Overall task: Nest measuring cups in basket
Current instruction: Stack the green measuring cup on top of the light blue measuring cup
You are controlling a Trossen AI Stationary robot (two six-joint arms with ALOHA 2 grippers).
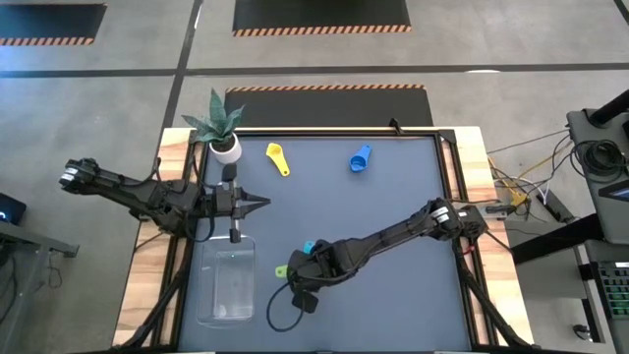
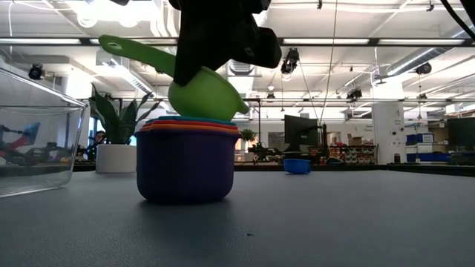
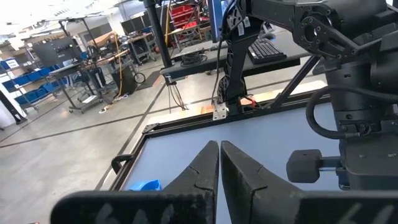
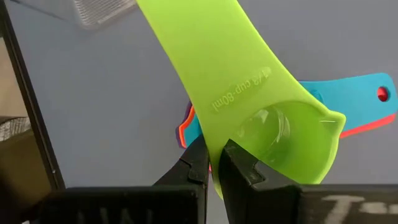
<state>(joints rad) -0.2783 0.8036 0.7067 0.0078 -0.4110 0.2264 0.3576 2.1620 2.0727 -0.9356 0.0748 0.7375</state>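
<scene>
A green measuring cup [image 2: 204,93] hangs tilted in my right gripper [image 4: 214,165], right over a nested stack: a purple cup [image 2: 185,167] at the bottom with orange, red and teal rims above it. The stack stands on the mat right of the basket [image 1: 226,285], a clear bin. I cannot tell whether the green bowl touches the stack. A yellow cup [image 1: 278,157] and a blue cup [image 1: 360,158] lie on the mat at the far side. My left gripper [image 1: 263,204] hovers shut and level beyond the basket, holding nothing. My right gripper pinches the green cup's bowl wall [image 4: 217,177] where the handle joins it. One finger [image 4: 242,168] seems to be inside the bowl and the other [image 4: 196,162] outside. The fingers slant down from the table's right. The cup is tilted, its handle [image 2: 122,46] pointing up toward the basket.
A white pot with a spiky plant [image 1: 221,133] stands at the mat's far left corner. A black cable loops from my right gripper above the mat near the front edge [image 1: 280,313]. The teal handle [image 4: 367,87] and red handle [image 4: 373,124] of the stack stick out sideways.
</scene>
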